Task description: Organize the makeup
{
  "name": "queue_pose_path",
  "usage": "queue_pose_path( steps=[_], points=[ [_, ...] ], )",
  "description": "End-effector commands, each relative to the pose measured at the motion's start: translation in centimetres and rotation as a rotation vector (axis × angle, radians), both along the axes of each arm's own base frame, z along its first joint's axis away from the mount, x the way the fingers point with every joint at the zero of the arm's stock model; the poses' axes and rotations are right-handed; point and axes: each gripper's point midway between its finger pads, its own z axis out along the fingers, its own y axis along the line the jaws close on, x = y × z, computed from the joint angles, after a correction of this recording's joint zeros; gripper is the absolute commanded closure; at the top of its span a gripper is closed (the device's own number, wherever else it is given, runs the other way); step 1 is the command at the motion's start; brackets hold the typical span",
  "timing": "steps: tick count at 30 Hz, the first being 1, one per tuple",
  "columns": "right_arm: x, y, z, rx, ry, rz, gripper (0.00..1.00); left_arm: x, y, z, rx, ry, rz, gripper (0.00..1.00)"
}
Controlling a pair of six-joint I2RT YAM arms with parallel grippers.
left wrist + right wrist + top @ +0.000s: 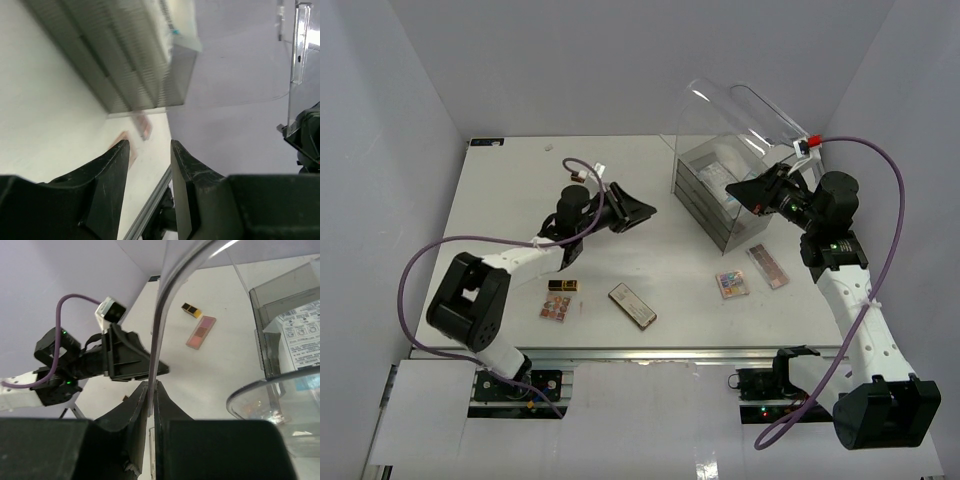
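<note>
While the clear lid (735,110) is pinched by the right gripper (151,390) at upper right, the left gripper (640,210) is held parted and empty mid-left, and lipstick (561,286), palettes (732,284) and compact (632,305) are scattered lower centre.

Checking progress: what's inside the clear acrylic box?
The right claw holds the clear lid up; a white packet lies in the top compartment of the acrylic box. Contents of the drawers are obscured.

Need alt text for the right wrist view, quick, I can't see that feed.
The right hand is shut on the edge of the clear lid. Beyond it, a lipstick and a pink palette lie on the table; a white packet sits in the box at right.
</note>
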Motion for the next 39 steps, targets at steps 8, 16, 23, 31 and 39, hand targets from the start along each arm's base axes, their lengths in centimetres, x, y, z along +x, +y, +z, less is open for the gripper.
queue_pose_path(
  steps=[8, 16, 23, 31, 39],
  points=[
    [-2.1, -0.9, 0.2, -0.146, -0.101, 0.014, 0.35, -2.5, 5.0, 1.3, 0.064, -0.132, 0.035, 0.49],
    [-4.1, -2.7, -3.2, -0.380, -0.096, 0.017, 0.24, -2.8, 7.6, 2.7, 0.113, -0.226, 0.112, 0.26],
    [-8.1, -3.2, -5.3, -0.616, -0.236, 0.179, 0.09, -2.6, 8.2, 1.2, 0.096, -0.182, 0.115, 0.02],
    [-11.9, -0.2, -6.7, -0.587, -0.518, 0.460, 0.20, -1.6, 2.2, -1.1, 0.024, -0.087, -0.056, 0.11],
    [-11.7, 0.4, -7.9, -0.507, -0.552, 0.515, 0.26, 2.2, -4.6, -2.6, -0.089, -0.003, -0.105, 0.26]
  ],
)
